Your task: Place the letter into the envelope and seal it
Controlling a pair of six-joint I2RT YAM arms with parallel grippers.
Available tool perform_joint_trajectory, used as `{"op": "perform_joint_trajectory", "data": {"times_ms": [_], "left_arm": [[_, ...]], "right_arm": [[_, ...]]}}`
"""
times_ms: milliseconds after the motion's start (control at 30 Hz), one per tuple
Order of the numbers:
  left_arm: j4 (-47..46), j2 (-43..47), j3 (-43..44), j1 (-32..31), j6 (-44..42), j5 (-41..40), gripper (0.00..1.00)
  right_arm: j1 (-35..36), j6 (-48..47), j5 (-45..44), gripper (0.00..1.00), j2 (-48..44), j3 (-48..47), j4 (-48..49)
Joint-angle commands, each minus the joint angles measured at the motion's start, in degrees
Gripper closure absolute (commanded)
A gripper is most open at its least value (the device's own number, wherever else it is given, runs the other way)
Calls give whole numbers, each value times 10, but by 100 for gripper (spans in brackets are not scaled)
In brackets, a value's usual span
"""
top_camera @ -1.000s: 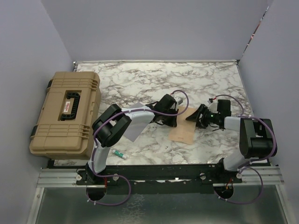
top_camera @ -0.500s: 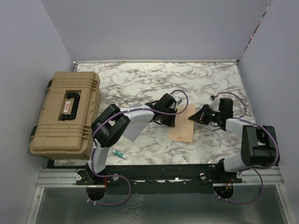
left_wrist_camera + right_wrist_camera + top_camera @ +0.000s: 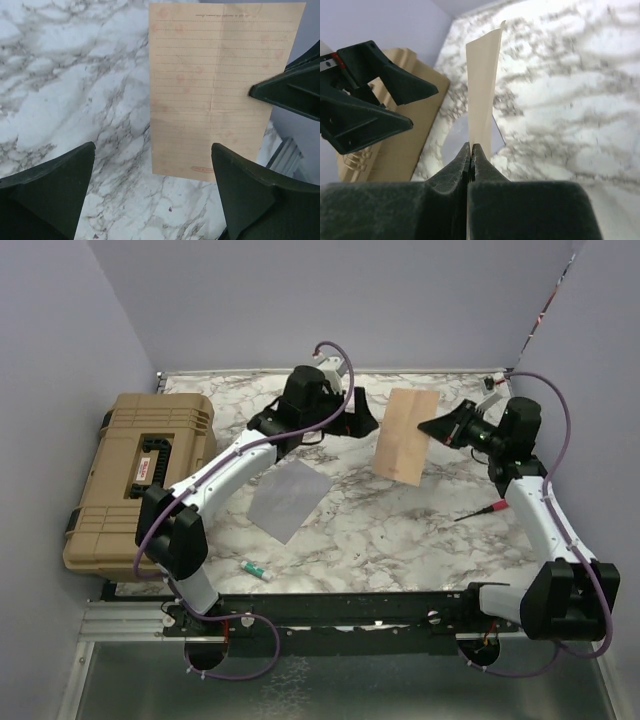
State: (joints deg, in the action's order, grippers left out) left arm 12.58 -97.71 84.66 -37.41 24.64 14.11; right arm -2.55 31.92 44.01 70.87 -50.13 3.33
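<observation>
The peach-tan letter [image 3: 404, 434] hangs upright in the air over the back of the table, and my right gripper [image 3: 427, 427] is shut on its right edge. From the right wrist the letter [image 3: 483, 95] shows edge-on, rising out of the shut right gripper [image 3: 470, 148]. My left gripper [image 3: 362, 418] is open just left of the sheet and does not touch it. Seen from the left wrist, the lined letter [image 3: 215, 90] faces the open left gripper [image 3: 152, 150], with a right finger [image 3: 287, 92] on the sheet's edge. The grey envelope [image 3: 288, 498] lies flat on the marble, also seen as the envelope [image 3: 497, 136].
A big tan hard case [image 3: 140, 480] stands at the table's left edge. A small white-and-green marker [image 3: 255, 571] lies near the front edge. A thin red-tipped tool [image 3: 478, 511] lies on the right by the right arm. Walls close in the table [image 3: 400, 540] on three sides.
The right gripper shut on the letter and lifted it off the table toward the back. The left gripper opened, let go of the sheet and rose with it to the back.
</observation>
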Motion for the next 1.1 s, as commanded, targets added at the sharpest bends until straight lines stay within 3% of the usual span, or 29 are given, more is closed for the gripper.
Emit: {"op": "perform_joint_trajectory", "data": {"times_ms": [0, 100, 300, 467, 600, 767, 933, 1067], "left_arm": [[-14, 24, 44, 31, 18, 97, 1], [-15, 29, 86, 37, 15, 162, 1], [-15, 36, 144, 40, 59, 210, 2], [-56, 62, 125, 40, 69, 230, 8], [-173, 99, 78, 40, 135, 258, 23], [-385, 129, -3, 40, 294, 295, 47], [-398, 140, -37, 41, 314, 298, 78], [-400, 140, -51, 41, 323, 284, 95]], "right_arm": [[3, 16, 34, 100, -19, -76, -7], [3, 85, 65, 100, -14, -134, 35], [3, 208, 126, 100, -7, -216, 143], [3, 308, 178, 100, -1, -223, 270], [3, 332, 194, 100, -2, -215, 308], [3, 336, 189, 100, -3, -210, 314], [3, 335, 182, 100, -8, -207, 321], [3, 355, 182, 100, -8, -208, 340]]}}
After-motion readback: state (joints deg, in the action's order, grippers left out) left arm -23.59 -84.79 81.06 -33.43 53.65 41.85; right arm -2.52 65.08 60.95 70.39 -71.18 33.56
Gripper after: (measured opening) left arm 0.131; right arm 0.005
